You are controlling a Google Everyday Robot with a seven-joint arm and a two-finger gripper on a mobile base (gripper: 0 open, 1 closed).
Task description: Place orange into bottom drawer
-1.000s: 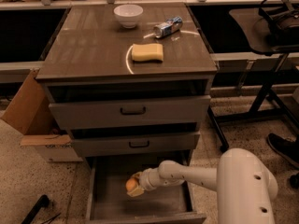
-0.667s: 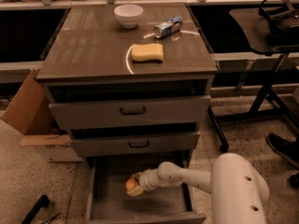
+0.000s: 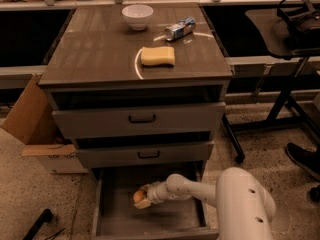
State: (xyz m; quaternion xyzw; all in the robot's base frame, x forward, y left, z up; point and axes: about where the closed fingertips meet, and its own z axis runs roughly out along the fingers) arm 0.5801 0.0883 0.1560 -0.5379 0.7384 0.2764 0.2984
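Observation:
The orange (image 3: 138, 196) is a small round fruit inside the open bottom drawer (image 3: 115, 219), the lowest of three grey drawers, pulled out with a plain grey floor. My gripper (image 3: 141, 198) reaches in from the right on a white arm and is opening around the orange, low over the drawer floor near its middle. I cannot tell whether the orange touches the floor.
On the cabinet top sit a white bowl (image 3: 137, 16), a yellow sponge (image 3: 158, 56) and a lying can (image 3: 180, 29). Two upper drawers with black handles (image 3: 142, 118) are above. A cardboard box (image 3: 37, 129) stands at the left, a black table stand (image 3: 280, 109) at the right.
The gripper and the orange have moved lower in the drawer. The white arm's elbow has shifted slightly left.

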